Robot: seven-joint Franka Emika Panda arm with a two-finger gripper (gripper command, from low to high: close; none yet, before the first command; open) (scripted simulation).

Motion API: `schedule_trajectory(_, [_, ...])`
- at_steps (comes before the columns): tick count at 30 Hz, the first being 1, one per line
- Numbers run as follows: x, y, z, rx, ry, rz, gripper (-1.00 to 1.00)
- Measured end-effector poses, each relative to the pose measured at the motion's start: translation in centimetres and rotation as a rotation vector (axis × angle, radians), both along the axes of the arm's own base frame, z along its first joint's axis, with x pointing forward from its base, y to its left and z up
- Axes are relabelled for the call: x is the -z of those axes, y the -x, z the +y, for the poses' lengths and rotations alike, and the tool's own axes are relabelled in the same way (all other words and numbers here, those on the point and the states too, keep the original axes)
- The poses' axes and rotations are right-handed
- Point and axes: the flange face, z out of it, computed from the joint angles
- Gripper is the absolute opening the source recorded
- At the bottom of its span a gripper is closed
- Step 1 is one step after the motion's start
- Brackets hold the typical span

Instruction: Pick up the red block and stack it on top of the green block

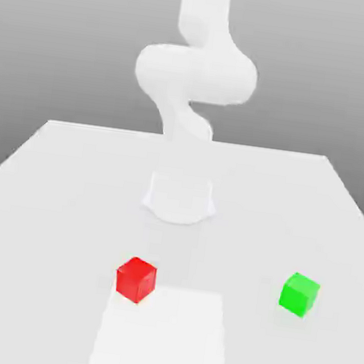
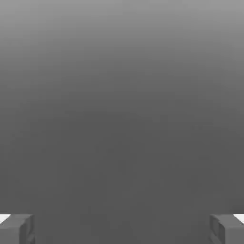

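- Small red cube-shaped block (image 1: pixel 136 279), matte and plain-faced: lies lower left of centre in the exterior view, on the white tabletop (image 1: pixel 70 195), at the corner of a paler square patch (image 1: pixel 162 336). Nothing touches it.
- Small green cube-shaped block (image 1: pixel 299 294): lower right of the exterior view, well apart from the red one.
- Handling, judged: rigid, light, flat-sided; likely no crush risk, some chance of slipping if pinched off-centre. Best hold is across two opposite vertical faces, mid-height.
- White robot arm (image 1: pixel 195 74): upper centre of the exterior view.
- Two-finger gripper (image 2: pixel 122 228): grey fingertips (image 2: pixel 16 228) at the hand view's lower corners, spread wide, empty.
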Motion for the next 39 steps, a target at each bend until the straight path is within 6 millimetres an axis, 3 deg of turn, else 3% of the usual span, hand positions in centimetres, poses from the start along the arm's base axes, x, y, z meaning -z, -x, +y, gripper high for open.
schedule_trajectory(4, [9.9,-3.2,-1.5,0.085,-0.046,0.146,0.0])
schedule_trajectory(9, [22.5,-3.7,-3.1,0.199,-0.097,0.328,0.0])
schedule_trajectory(12, [30.0,-2.1,-4.0,0.276,-0.127,0.445,0.0])
schedule_trajectory(18, [45.2,4.0,-5.1,0.436,-0.178,0.678,0.0])
schedule_trajectory(20, [48.0,4.7,-5.1,0.451,-0.183,0.7,0.0])
schedule_trajectory(23, [50.7,5.0,-5.1,0.456,-0.184,0.706,0.0])
schedule_trajectory(24, [51.4,5.1,-5.1,0.456,-0.184,0.706,-1.0])
schedule_trajectory(31, [51.5,5.1,-5.1,0.456,-0.184,0.706,-1.0])
schedule_trajectory(39, [45.8,5.1,-5.0,0.455,-0.183,0.706,-1.0])
